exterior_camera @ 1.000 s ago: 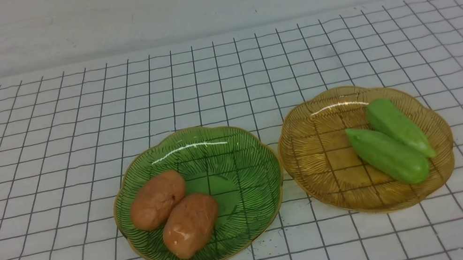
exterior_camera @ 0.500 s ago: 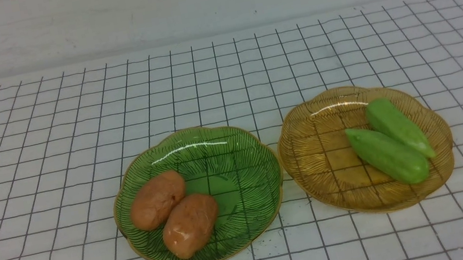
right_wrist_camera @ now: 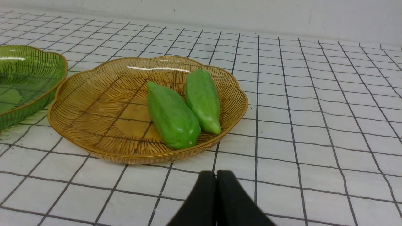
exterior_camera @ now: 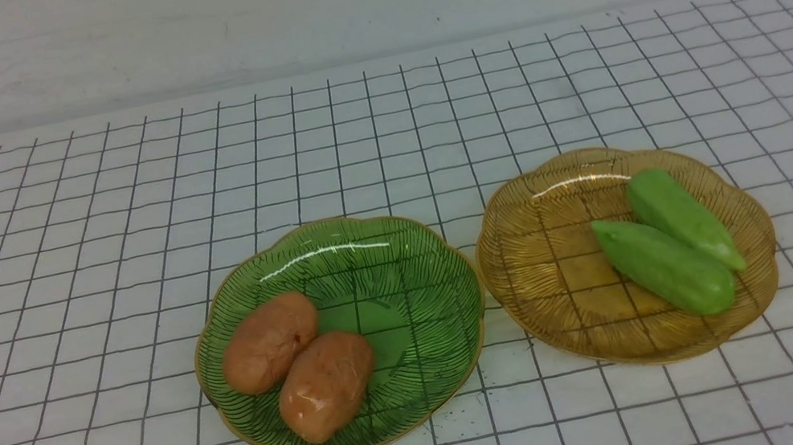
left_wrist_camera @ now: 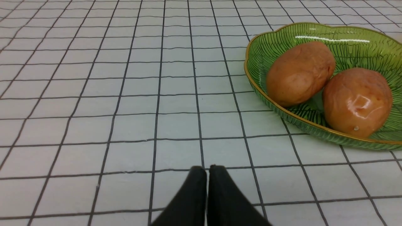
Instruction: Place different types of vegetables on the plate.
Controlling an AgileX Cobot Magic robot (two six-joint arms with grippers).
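Two potatoes (exterior_camera: pixel 298 365) on the green plate (exterior_camera: pixel 405 270), lower middle — two cucumbers (exterior_camera: pixel 668 243) on the amber plate (exterior_camera: pixel 534 263), right. Left gripper (left_wrist_camera: pixel 207 171) and right gripper (right_wrist_camera: pixel 216 175) — both clenched, empty.

L gripper (left_wrist_camera: pixel 207 169): plain matte black tapered fingers; R gripper (right_wrist_camera: pixel 216 174): same.

Left gripper (left_wrist_camera: pixel 207 168) and right gripper (right_wrist_camera: pixel 216 172) closed, seemingly empty, fingers together.
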